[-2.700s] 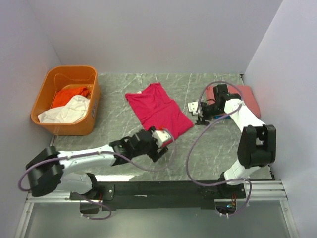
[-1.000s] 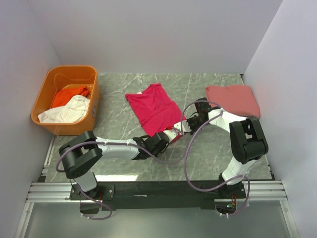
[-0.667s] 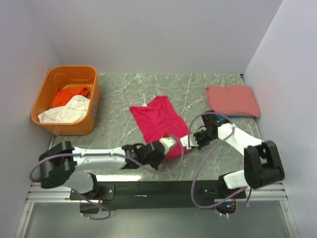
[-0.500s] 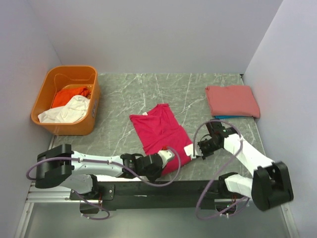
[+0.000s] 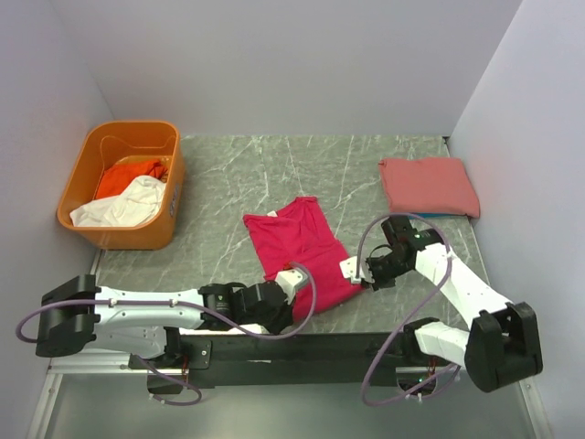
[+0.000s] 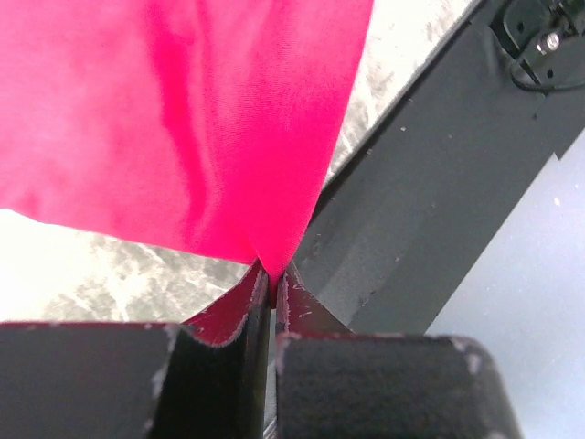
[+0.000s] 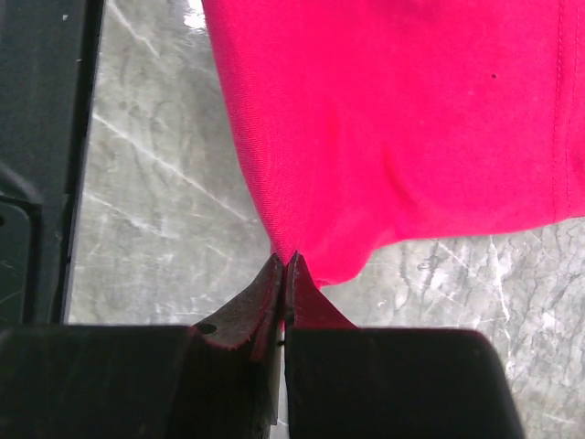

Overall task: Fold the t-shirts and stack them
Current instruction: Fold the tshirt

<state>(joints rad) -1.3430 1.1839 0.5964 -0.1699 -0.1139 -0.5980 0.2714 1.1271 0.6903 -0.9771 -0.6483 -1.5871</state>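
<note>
- Stack looks started: a salmon-pink shirt (image 5: 430,186) sits folded at the far right of the table (image 5: 238,165), with what seems a sliver of blue shirt (image 5: 416,216) under it.
- The crimson t-shirt (image 5: 297,245) lies mid-table, its hem near the front edge. I'd say it's not finished.
- An orange shirt (image 5: 128,176) and a white shirt (image 5: 123,203) wait in the orange tub (image 5: 132,126).
- Your left gripper (image 5: 289,277) and right gripper (image 5: 353,269) each pinch a near corner of the crimson one, jaws clamped on cloth.
- The wrist views show that pinch close up. Only the top view shows the stack and tub.
</note>
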